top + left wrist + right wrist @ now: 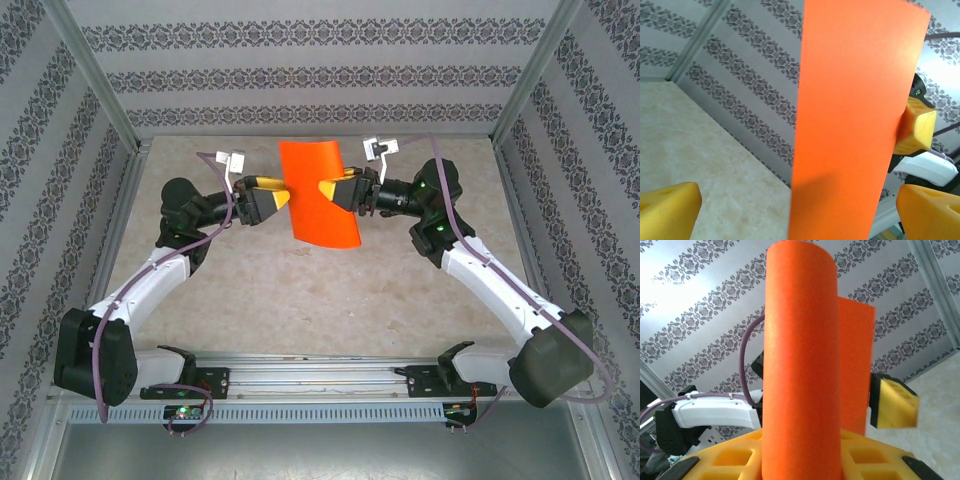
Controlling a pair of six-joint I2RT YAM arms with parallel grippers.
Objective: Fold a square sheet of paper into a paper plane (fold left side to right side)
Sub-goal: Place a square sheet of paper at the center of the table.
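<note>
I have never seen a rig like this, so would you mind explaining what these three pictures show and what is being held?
The machine is two robot arms bolted side by side at the near edge of a table. Each arm ends in a two-finger gripper with yellow pads.

The wide picture comes from a fixed camera above and behind the arms. The other two come from small cameras on the wrists, which is why yellow fingers poke in at the bottom.

The bright orange thing is the square sheet of paper. It is not lying on the table but is held up in the air, loosely curled. The right gripper is pinching it. The left gripper is wide open, facing the sheet's other edge without gripping it.
</note>
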